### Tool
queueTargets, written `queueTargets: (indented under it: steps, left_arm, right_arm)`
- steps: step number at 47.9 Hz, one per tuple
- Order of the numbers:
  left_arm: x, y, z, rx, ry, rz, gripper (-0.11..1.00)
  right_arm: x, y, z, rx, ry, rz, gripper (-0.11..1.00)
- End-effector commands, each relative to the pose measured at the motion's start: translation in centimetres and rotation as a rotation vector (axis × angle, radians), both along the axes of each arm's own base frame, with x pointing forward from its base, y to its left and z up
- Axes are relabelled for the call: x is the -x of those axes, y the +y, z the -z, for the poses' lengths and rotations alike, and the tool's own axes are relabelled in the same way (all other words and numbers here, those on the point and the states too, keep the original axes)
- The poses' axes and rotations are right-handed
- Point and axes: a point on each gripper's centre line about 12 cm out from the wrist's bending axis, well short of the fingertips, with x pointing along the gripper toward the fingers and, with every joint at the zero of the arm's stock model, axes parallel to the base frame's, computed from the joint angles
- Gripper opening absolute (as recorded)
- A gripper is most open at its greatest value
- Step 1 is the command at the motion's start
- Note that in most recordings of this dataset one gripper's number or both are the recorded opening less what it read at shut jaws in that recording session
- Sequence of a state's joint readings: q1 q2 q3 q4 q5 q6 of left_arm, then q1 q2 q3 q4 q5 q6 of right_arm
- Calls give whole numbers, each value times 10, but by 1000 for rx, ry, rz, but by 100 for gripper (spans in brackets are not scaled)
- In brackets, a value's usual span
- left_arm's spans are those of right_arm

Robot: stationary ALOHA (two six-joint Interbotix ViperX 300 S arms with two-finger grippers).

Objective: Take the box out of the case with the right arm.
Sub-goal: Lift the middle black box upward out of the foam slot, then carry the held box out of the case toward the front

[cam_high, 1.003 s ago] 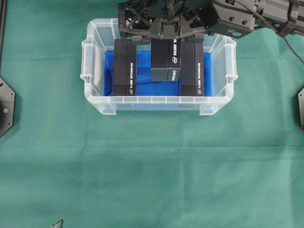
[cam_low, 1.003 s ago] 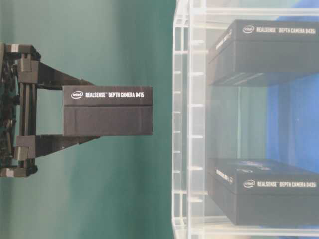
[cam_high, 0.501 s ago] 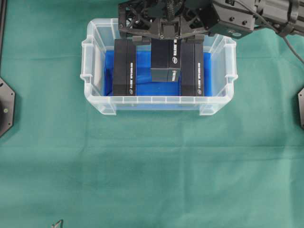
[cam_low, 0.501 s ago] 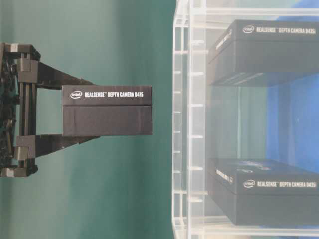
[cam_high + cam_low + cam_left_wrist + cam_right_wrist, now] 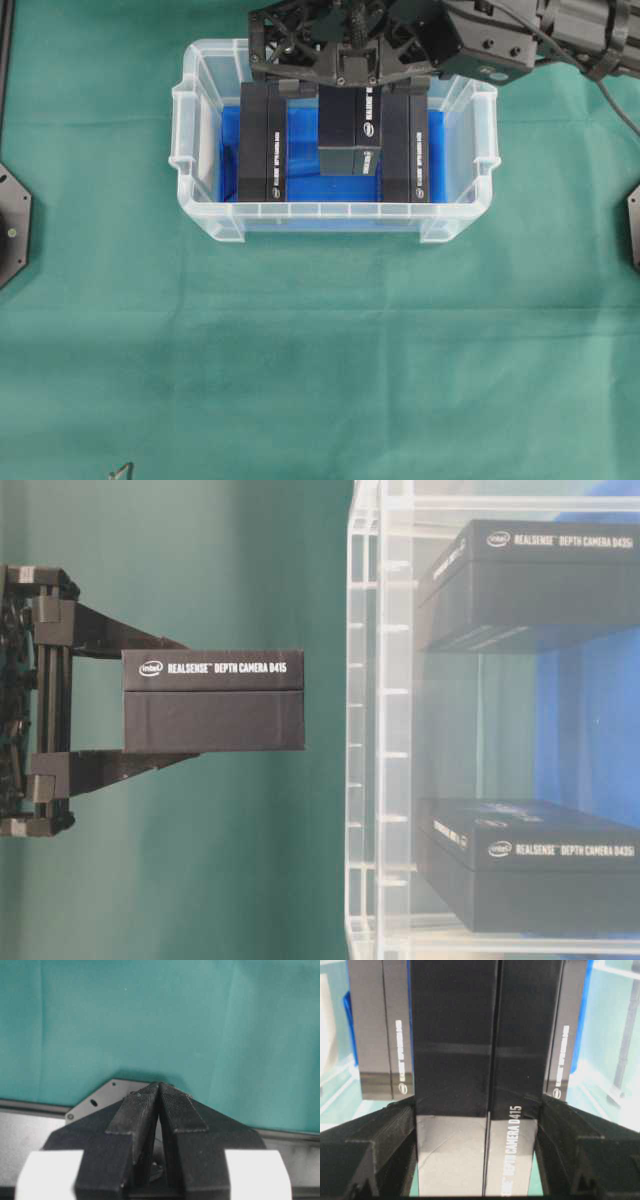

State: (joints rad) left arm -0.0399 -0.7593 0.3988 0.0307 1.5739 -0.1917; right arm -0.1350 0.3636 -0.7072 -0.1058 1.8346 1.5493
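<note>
The right gripper (image 5: 345,80) is clamping the box (image 5: 347,130) between its 2 fingers (image 5: 375,1155), 1 finger pressing on each long side. In the table-level view the box (image 5: 212,700) is hanging clear of the case (image 5: 370,730), wholly outside its clear wall, with a gap of green cloth (image 5: 200,880) showing between them. From overhead the box is sitting above the case's (image 5: 330,215) middle, near the far rim, with the right arm (image 5: 520,35) reaching in from the cloth's (image 5: 320,350) far right corner. The case itself is standing toward the far edge of the cloth, about midway across.

2 more black boxes are lying inside the case on the blue lining (image 5: 300,140): 1 (image 5: 262,140) by the left wall and 1 (image 5: 404,145) by the right wall, both long sides running front to back.

The left gripper (image 5: 159,1091) is pointing at bare cloth near a metal plate (image 5: 97,1102), its 2 fingertips meeting with nothing between them.
</note>
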Motion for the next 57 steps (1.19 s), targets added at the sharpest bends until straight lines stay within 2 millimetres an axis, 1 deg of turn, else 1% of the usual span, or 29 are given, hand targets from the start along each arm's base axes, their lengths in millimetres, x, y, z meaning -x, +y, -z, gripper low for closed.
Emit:
queueTargets:
  steps: [1,4,12,25,28,35,40,43,47,57]
  left_arm:
    - [-2,1,-7,-2,-23,-4,0]
    - [-2,1,-7,-2,-23,-4,0]
    - [-2,1,-7,-2,-22,-4,0]
    - [-2,1,-7,-2,-22,-4,0]
    - [-2,1,-7,-2,-22,-4,0]
    - [-2,1,-7,-2,-22,-4,0]
    - [-2,1,-7,-2,-22,-4,0]
    - [-2,1,-6,-2,-19,-4,0]
    - [-2,1,-6,-2,-20,-4,0]
    - [-1,1,-7,-1,-23,-6,0]
  right_arm:
    - [13,10,-33,12,-80,-9,65]
    - [12,18,-33,10,-83,-11,65]
    - [9,47,-33,-1,-92,-4,65]
    - [9,109,-32,-11,-108,0,65]
    - [10,126,-32,-17,-112,-9,65]
    - [14,156,-31,-23,-121,-22,65]
    - [15,173,-31,-32,-139,-37,65]
    - [15,179,-31,-36,-146,-42,65]
    - [16,181,-31,-35,-144,-48,65]
    - [14,177,-29,-6,-142,-39,65]
